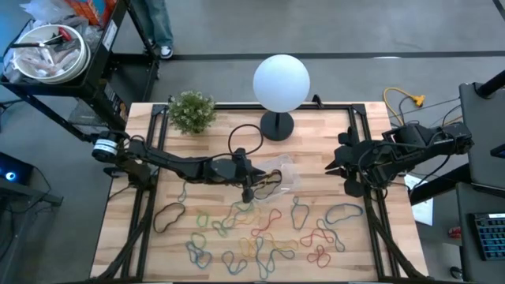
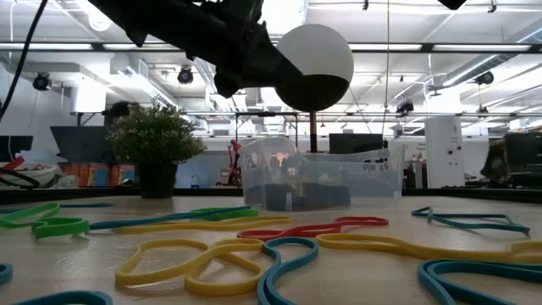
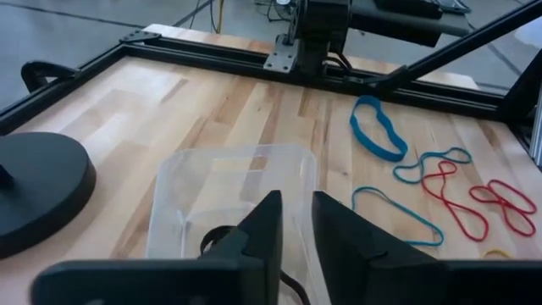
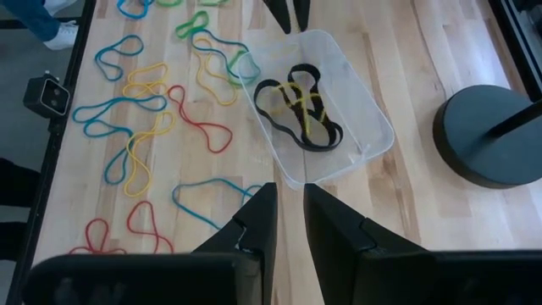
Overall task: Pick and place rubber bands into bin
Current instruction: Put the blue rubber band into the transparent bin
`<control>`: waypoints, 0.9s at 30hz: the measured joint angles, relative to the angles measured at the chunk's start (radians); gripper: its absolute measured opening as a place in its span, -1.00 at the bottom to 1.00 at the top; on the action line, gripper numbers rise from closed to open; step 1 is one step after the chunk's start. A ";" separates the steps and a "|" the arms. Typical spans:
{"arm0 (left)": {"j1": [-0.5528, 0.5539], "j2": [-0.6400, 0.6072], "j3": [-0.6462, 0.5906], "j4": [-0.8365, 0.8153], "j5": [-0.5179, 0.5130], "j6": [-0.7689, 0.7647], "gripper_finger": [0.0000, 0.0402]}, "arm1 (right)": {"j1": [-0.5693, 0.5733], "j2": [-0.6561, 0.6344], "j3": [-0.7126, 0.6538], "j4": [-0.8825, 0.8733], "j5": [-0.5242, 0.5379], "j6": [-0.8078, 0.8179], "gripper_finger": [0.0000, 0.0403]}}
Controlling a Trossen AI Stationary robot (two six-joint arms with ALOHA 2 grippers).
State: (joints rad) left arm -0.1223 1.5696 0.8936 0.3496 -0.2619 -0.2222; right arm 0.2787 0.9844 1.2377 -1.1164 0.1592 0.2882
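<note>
Many coloured rubber bands point(image 1: 260, 233) lie flat across the near half of the wooden table. The bin point(image 1: 286, 170), a small clear tray, stands mid-table and holds black bands point(image 4: 292, 119) and a yellow one point(image 4: 306, 108). My left gripper point(image 3: 296, 227) hovers over the bin's left end point(image 1: 248, 192), its fingers a narrow gap apart with nothing between them. My right gripper point(image 4: 290, 216) waits raised at the table's right side point(image 1: 331, 164), tilted down toward the bin, its fingers also slightly apart and empty.
A white globe lamp point(image 1: 281, 83) on a black round base point(image 1: 276, 125) stands just behind the bin. A small potted plant point(image 1: 192, 110) is at the far left. Black frame rails point(image 1: 150, 158) run along the table's edges. A yellow cable point(image 1: 406, 99) lies off the far right corner.
</note>
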 joint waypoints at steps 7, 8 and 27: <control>0.000 -0.028 0.002 -0.025 0.124 -0.014 -0.61 | 0.000 0.000 -0.025 -0.016 -0.002 0.004 -0.72; 0.000 -0.044 0.002 -0.056 0.155 -0.032 -0.61 | 0.000 0.000 -0.033 -0.021 -0.002 0.010 -0.72; -0.026 -0.329 -0.016 -0.374 0.210 -0.142 -0.60 | 0.001 -0.015 -0.471 -0.014 -0.334 0.106 -0.72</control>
State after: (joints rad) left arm -0.1482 1.2403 0.8772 -0.0245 -0.0517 -0.3641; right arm 0.2796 0.9699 0.7665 -1.1308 -0.1750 0.3945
